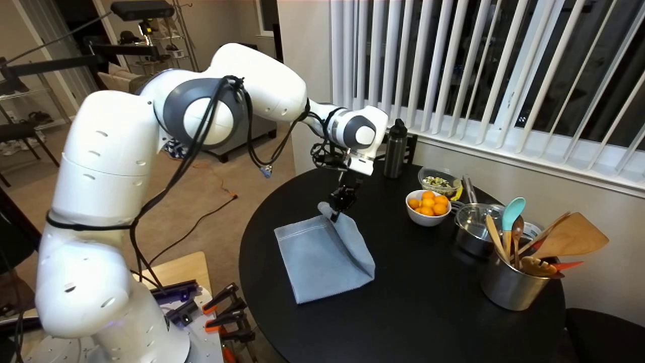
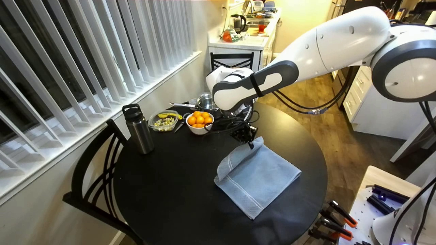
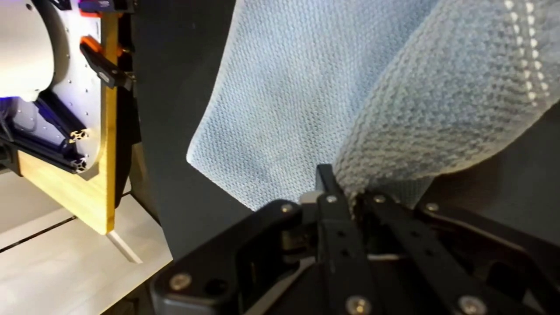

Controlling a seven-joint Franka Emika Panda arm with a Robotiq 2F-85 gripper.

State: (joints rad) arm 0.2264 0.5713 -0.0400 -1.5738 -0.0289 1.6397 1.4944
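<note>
Claw point(image 3: 348, 189) clamped on a raised fold of blue cloth point(image 1: 322, 262). Likely light, limp, not slippery, nothing to break; best taken by a pinched fold or edge.

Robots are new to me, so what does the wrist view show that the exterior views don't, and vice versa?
Only the wrist view: close-up knit texture of the blue cloth and screw heads on the pincer.
Only the exterior views: oranges in a white bowl, a metal bottle and window blinds.
Both: the cloth, the pincer gripping it, the black table and orange-trimmed clamps.
</note>
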